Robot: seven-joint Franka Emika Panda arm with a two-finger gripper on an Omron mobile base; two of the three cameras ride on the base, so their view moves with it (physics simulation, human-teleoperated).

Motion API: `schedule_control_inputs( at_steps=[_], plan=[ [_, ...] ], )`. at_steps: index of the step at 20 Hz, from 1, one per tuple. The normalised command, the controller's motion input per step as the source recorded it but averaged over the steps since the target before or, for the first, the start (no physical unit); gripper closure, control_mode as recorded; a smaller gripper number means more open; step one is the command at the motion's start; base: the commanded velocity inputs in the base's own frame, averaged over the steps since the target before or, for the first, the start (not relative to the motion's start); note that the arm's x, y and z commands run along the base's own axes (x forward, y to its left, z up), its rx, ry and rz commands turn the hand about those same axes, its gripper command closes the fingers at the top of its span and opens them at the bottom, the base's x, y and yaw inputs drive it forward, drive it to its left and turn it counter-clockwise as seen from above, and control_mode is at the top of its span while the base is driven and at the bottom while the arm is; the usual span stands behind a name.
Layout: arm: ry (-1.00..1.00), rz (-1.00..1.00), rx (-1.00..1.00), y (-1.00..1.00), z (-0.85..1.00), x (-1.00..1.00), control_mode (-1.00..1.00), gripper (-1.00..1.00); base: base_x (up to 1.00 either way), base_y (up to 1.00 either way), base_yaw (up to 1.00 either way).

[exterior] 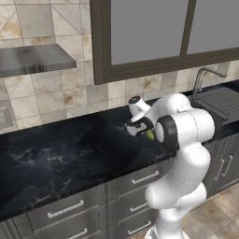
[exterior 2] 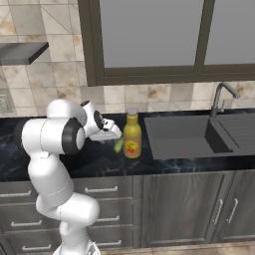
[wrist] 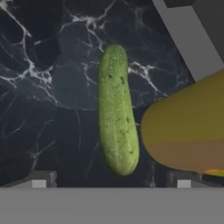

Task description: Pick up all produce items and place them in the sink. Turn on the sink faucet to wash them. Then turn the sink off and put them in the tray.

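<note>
Lying btwn open pincer (wrist: 111, 181) tips: cucumber (wrist: 116, 111)

The cucumber (wrist: 116, 111) is green, oblong and speckled, with rounded ends, lying flat on black marbled stone; from the hand view it runs lengthwise up the picture. In the right base view it (exterior 2: 118, 145) shows as a small green sliver just left of the sink. The sink (exterior 2: 185, 135) is a dark grey matte rectangular basin with a ridged drainboard at its right. The faucet (exterior 2: 219, 98) is slim grey metal with a tall curved spout, standing upright behind the basin's right end.
</note>
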Motion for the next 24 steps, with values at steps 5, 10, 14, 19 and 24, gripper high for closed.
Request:
schedule_control_inputs(
  at_steps=[5, 10, 14, 19, 24],
  plan=[
    [0.00, 0.00, 0.00, -0.08, -0.08, 0.19, -1.00, -1.00, 0.00, 0.00, 0.00],
    [0.00, 0.00, 0.00, -0.08, -0.06, 0.16, -1.00, -1.00, 0.00, 0.00, 0.00],
    [0.00, 0.00, 0.00, -0.08, -0.11, 0.15, -1.00, -1.00, 0.00, 0.00, 0.00],
    [0.00, 0.00, 0.00, -0.01, -0.15, 0.04, -1.00, -1.00, 0.00, 0.00, 0.00],
    [0.00, 0.00, 0.00, -0.01, -0.17, 0.00, -1.00, -1.00, 0.00, 0.00, 0.00]
  ],
)
